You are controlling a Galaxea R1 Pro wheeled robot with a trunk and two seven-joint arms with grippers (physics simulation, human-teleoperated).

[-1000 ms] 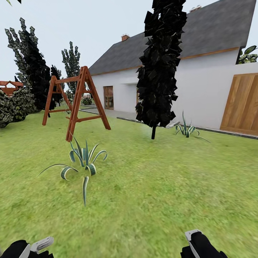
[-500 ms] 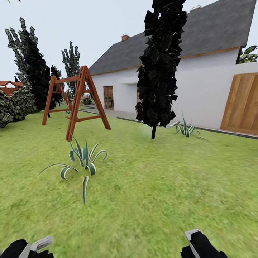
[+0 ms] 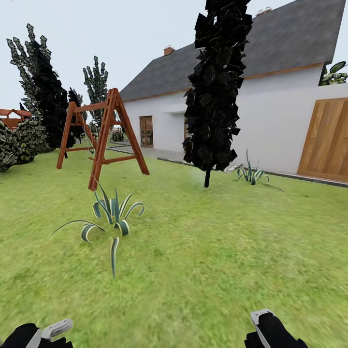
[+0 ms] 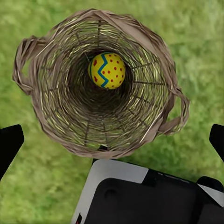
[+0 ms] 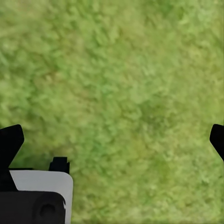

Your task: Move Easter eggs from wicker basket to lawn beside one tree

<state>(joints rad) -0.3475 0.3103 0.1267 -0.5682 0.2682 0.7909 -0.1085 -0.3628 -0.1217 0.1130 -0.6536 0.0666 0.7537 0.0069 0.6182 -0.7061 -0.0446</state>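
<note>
The wicker basket [image 4: 56, 116] stands on the lawn [image 4: 196, 42], seen from straight above in the left wrist view. One yellow Easter egg [image 4: 107, 70] with red dots and a blue zigzag lies deep inside it. My left gripper [image 4: 112, 140] hangs open above the basket's mouth, its dark fingertips [image 4: 9, 142] spread wide, holding nothing. My right gripper [image 5: 113, 140] is open too, over bare grass [image 5: 121, 84]. In the head view the left arm [image 3: 29, 336] and right arm [image 3: 270, 331] show at the bottom edge. The tree is in view.
Ahead on the lawn [image 3: 217, 251] grows a spiky striped plant [image 3: 112, 215]. Behind it stands a wooden swing frame [image 3: 104, 140], and to the right a black conifer [image 3: 215, 87] with another spiky plant [image 3: 251, 175]. The white house [image 3: 285, 130] closes the back.
</note>
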